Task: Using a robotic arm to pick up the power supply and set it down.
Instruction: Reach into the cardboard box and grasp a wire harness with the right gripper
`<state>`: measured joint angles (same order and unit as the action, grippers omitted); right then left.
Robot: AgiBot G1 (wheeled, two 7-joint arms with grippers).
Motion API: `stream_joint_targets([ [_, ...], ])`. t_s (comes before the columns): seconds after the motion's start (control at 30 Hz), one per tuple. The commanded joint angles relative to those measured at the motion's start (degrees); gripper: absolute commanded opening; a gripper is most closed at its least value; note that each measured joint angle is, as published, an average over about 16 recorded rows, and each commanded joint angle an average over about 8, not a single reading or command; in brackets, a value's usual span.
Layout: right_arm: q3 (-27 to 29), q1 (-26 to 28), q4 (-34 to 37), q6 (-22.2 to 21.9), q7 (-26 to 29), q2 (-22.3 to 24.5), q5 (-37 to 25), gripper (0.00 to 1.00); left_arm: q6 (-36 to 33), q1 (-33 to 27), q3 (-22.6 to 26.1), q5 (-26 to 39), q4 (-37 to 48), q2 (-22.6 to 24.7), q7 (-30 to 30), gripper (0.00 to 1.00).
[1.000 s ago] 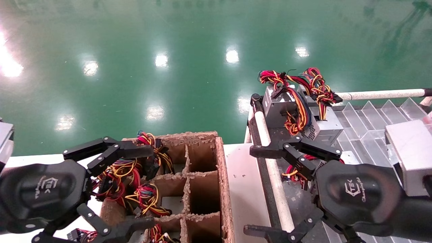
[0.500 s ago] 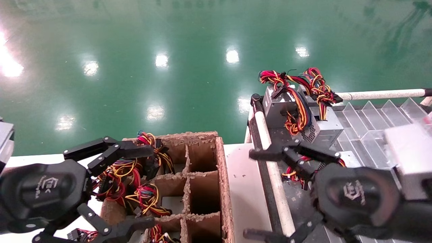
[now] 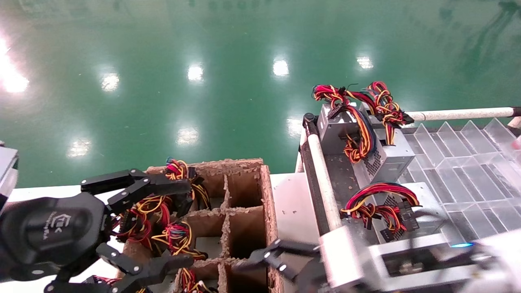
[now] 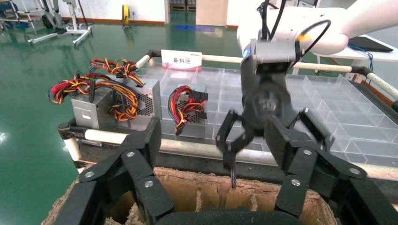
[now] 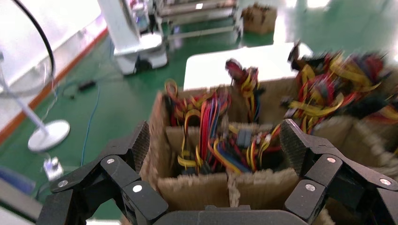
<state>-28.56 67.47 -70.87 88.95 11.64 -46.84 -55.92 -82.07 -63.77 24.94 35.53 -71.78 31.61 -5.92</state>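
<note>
Since a second ago the right claw (image 3: pixel 260 260) has swung off the tray of clear dividers (image 3: pixel 468 162) and now sits low at the near edge of the cardboard box (image 3: pixel 266 203), its pale grey wrist stretched across the white bench (image 3: pixel 291 203) toward the box. Its fingers stand apart and hold nothing; from its own wrist camera the two spread fingers (image 5: pixel 300 145) frame the box's cells, which are full of coloured wires. With the arm gone from there, a power supply (image 3: pixel 411 211) shows lying on the tray, its red, yellow and black wire loop arched on top. Two more power supplies (image 3: pixel 366 138) stand together at the far left corner of the tray, just beside the white rail (image 3: pixel 321 175), with their wire bundles piled over them. The left claw (image 3: pixel 163 224) hovers over the left side of the cardboard box, fingers wide apart and empty, above cells packed with wire bundles (image 3: pixel 175 236). The cells on the right side of the box look bare. From the left wrist camera the right claw (image 4: pixel 263 140) points nearly level toward the box, in front of the tray, where a small white sign (image 4: pixel 181 59) stands at its far edge.
</note>
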Motion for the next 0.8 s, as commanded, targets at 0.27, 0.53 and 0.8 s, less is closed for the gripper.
stream_joint_targets([
  [0.27,-4.7,2.9,5.8,0.0,-4.4,-6.5,-6.1,0.46,0.0,0.0,0.0,0.0,0.0,0.0,0.0,0.0],
  [0.53,-8.0,5.6,12.5,1.0,-8.4,-11.8,-7.6,0.0,0.0,0.0,0.0,0.0,0.0,0.0,0.0,0.0],
  [0.8,-11.6,8.1,16.5,1.0,-11.1,-14.4,-8.9,0.0,0.0,0.0,0.0,0.0,0.0,0.0,0.0,0.0],
])
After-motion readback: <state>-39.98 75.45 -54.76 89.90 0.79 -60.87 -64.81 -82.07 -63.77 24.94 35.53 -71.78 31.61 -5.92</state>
